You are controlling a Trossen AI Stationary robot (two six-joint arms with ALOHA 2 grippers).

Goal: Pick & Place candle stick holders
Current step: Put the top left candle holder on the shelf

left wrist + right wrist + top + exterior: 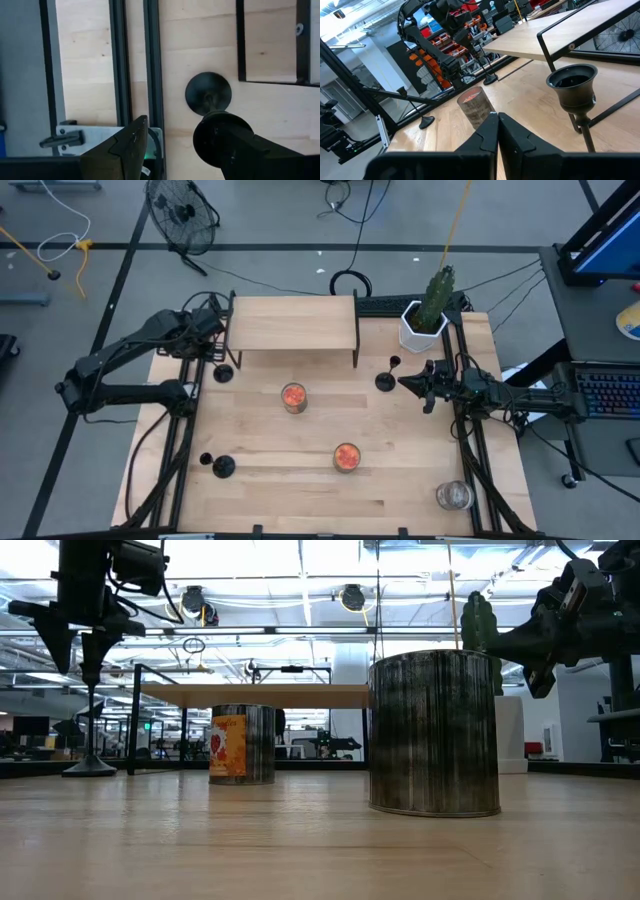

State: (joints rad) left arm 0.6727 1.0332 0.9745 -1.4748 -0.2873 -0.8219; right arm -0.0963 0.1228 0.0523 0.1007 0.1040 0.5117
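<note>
Candle holder job: barely started, nothing placed yet

Three small black metal candle stick holders are seen on the wooden counter (300,500): one (223,373) under the left pincer (218,352) (fingers apart, nothing gripped), one (386,380) just beside the right pincer (408,383) (pressed together, empty), one (222,467) near the front left edge. All three are judged left to be moved (destination can't be told).
</note>
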